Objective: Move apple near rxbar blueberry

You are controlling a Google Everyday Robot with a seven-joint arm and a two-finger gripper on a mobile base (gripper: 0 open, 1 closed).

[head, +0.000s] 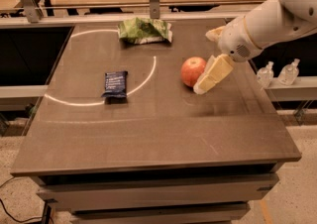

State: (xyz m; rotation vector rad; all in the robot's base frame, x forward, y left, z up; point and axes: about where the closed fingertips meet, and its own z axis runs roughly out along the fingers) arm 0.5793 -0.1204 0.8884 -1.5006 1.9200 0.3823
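- The round red-orange apple sits on the dark brown flat table top, right of centre and just outside a thin white arc marked on the surface.
- The small flat dark blue snack bar wrapper with pale print lies flat left of centre, inside that arc, well apart from the apple.
- The white robot arm reaches in from the upper right corner.
- Its cream-coloured two-finger gripper hangs at the apple's right side, low over the table.
- The two fingers stand apart: one long finger slants down just beside the apple's right flank, and the other sticks out higher up, behind the fruit.
- The near finger seems to touch the apple's skin, though the overlap makes that hard to confirm; nothing is clamped between the fingers.
- A crumpled green and white chip bag lies near the far edge of the table, beyond the apple and to its left.
- Two small clear plastic bottles stand on a ledge off the table's right side.
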